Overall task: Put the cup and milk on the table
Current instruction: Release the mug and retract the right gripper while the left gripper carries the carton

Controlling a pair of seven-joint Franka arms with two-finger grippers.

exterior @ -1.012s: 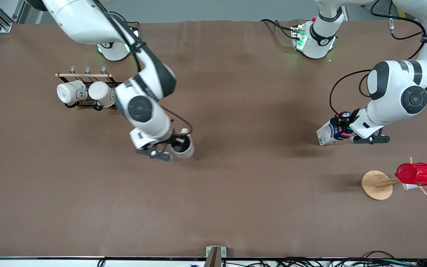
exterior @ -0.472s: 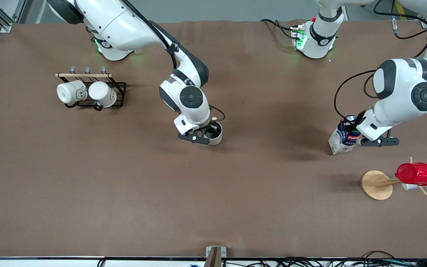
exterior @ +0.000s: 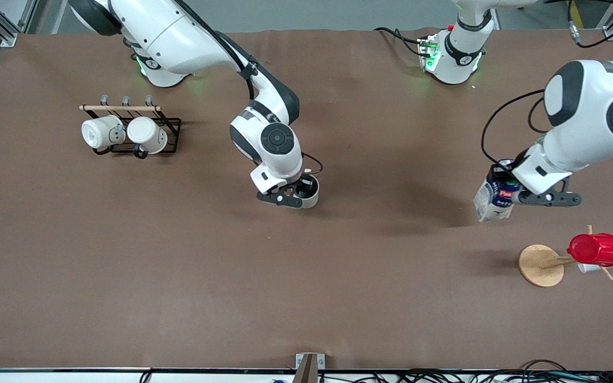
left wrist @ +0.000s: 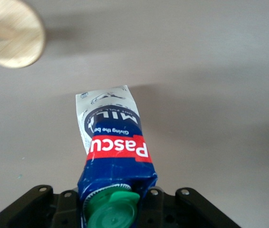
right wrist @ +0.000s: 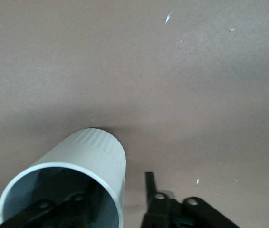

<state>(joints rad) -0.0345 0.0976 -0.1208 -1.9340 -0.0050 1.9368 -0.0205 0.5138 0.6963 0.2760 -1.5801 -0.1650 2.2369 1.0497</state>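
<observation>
While the right gripper [exterior: 297, 194] lets go of the cup's [exterior: 309, 192] rim mid-table, one finger sits inside the cup. Near the table's [exterior: 125, 266] left-arm edge, the left gripper [exterior: 516, 192] clamps the tilted milk [exterior: 493, 198] just below its green cap.

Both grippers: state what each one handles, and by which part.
The left gripper holds the milk by its top, near the green cap. The right gripper is letting go of the cup's rim, one finger inside.

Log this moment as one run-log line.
right gripper: letting go of cup, mid-table | left gripper: shut on milk, tilted, near wooden stand
</observation>
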